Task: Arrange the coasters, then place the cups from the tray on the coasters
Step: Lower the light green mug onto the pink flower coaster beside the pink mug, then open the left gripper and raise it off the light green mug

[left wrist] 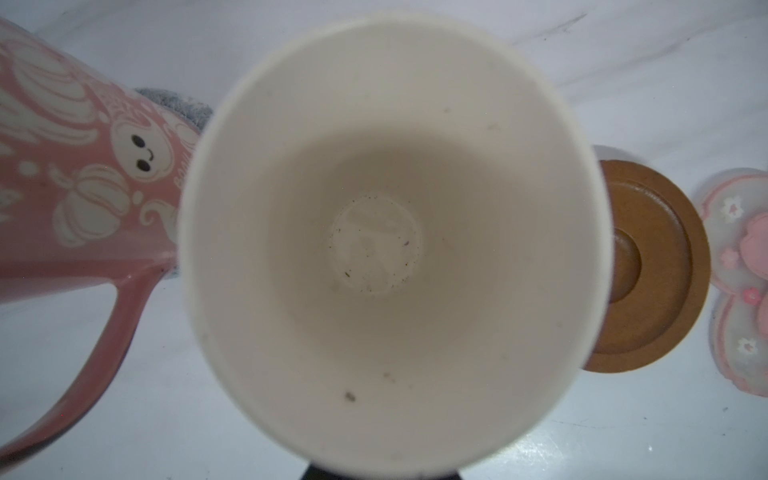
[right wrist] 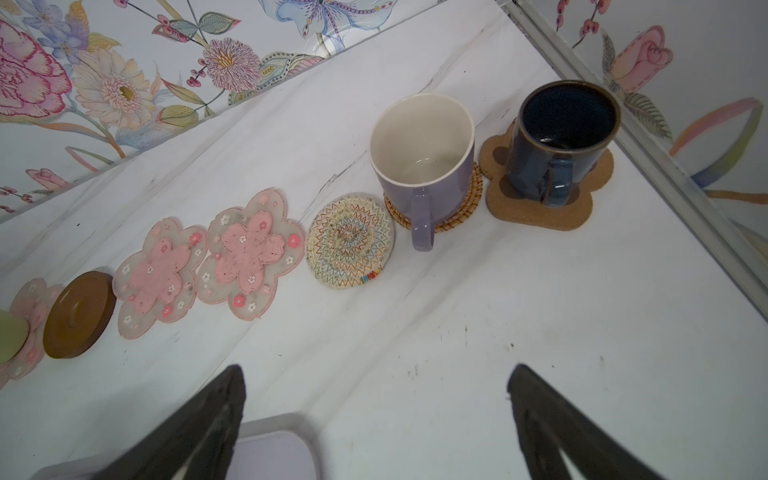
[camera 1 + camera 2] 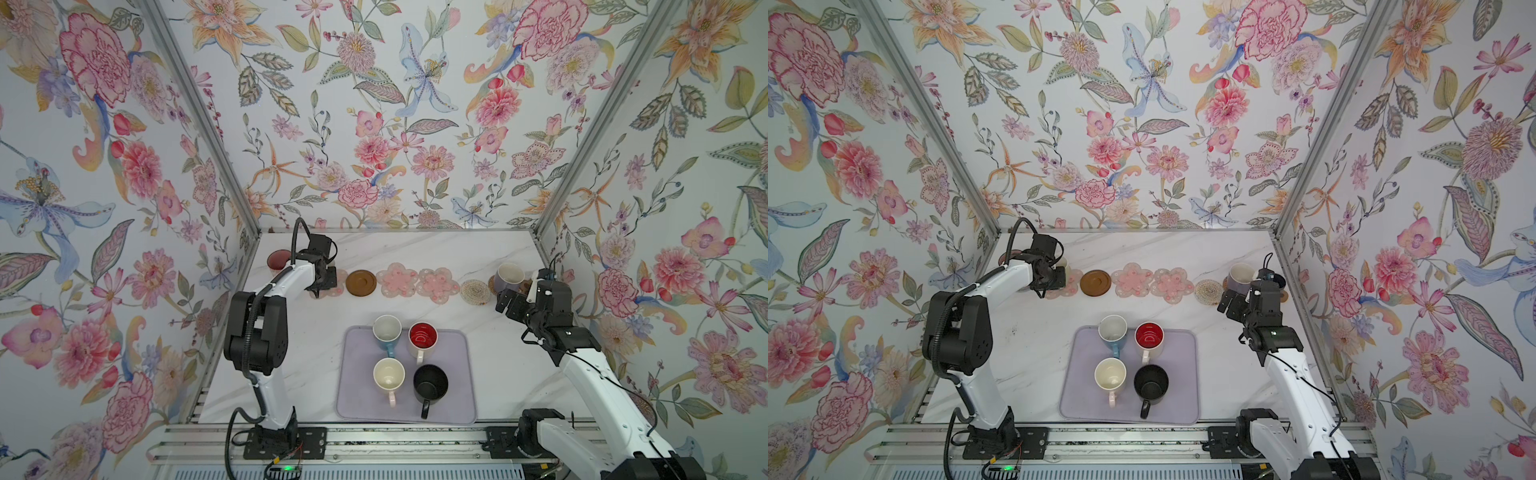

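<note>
A white marble-look tabletop (image 3: pixel 478 332) fills the lower middle of both top views, boxed in by floral wallpaper (image 3: pixel 374 104). At lower centre lies the flat pale lavender tray (image 3: pixel 361 399), carrying four mugs in a square. These are a blue mug (image 3: pixel 387 332) upper left, a white mug with red inside (image 3: pixel 422 337) upper right, a cream mug (image 3: pixel 389 374) lower left and a black mug (image 3: pixel 430 384) lower right. Left of centre, the left gripper (image 3: pixel 322 284) is clamped on the lime-green mug (image 2: pixel 9 332) at the leftmost translucent pink flower coaster (image 2: pixel 31 299); whether the mug rests on it cannot be told. At centre right, the right gripper (image 2: pixel 376 370) hangs spread wide and empty, near the lavender mug (image 2: pixel 422 166). That mug stands on a woven straw round coaster (image 2: pixel 457 216), beside the small dark navy mug (image 2: pixel 561 137) on the brown paw-shaped coaster (image 2: pixel 536 212). At the row's left end, the tall pink mug (image 3: pixel 278 259) stands on the grey round coaster (image 1: pixel 178 104). Bare between are the brown disc coaster (image 3: pixel 360 283), two more pink flower coasters (image 3: pixel 397 281) (image 3: pixel 435 283), and a zigzag-stitched woven round coaster (image 3: pixel 475 292).
</note>
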{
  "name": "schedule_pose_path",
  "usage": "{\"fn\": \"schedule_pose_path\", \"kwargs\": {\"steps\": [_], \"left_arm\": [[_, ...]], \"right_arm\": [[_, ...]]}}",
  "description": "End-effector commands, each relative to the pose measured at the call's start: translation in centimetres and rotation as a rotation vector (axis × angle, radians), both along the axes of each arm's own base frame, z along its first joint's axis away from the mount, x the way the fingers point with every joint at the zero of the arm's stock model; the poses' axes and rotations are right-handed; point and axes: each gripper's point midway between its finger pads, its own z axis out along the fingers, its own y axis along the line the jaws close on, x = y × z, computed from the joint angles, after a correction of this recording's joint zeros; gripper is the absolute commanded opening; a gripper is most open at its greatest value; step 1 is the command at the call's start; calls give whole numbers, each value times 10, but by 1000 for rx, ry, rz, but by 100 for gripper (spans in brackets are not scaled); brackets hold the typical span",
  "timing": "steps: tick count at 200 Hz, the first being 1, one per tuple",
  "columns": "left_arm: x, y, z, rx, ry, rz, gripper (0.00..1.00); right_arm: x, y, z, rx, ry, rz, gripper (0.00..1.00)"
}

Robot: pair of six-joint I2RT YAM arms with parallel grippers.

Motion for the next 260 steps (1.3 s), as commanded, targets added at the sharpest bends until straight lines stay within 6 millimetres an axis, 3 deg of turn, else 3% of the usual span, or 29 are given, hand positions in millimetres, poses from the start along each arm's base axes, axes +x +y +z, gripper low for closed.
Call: {"fn": "schedule_pose_path", "kwargs": {"steps": [1, 117, 159, 215, 230, 243, 260], "left_arm": [[22, 3, 21, -2, -87, 10, 0], [17, 4, 12, -5, -58, 29, 3], [15, 5, 11, -5, -54, 39, 30], [11, 7, 15, -8, -55, 53, 58], [10, 7, 23, -8, -73, 60, 71], [8, 9, 35, -11, -102, 70, 98], [3, 11, 53, -22, -142, 82, 99]], "right_arm": [[-3, 2, -1, -10, 6, 15, 99], [-3, 2, 1, -9, 1, 16, 99], [-2, 2, 3, -8, -5, 17, 99], [-2, 2, 4, -8, -10, 15, 99], [-3, 2, 4, -8, -8, 19, 99], [-3, 3, 6, -7, -13, 19, 99], [-3, 2, 7, -7, -19, 15, 99]]}}
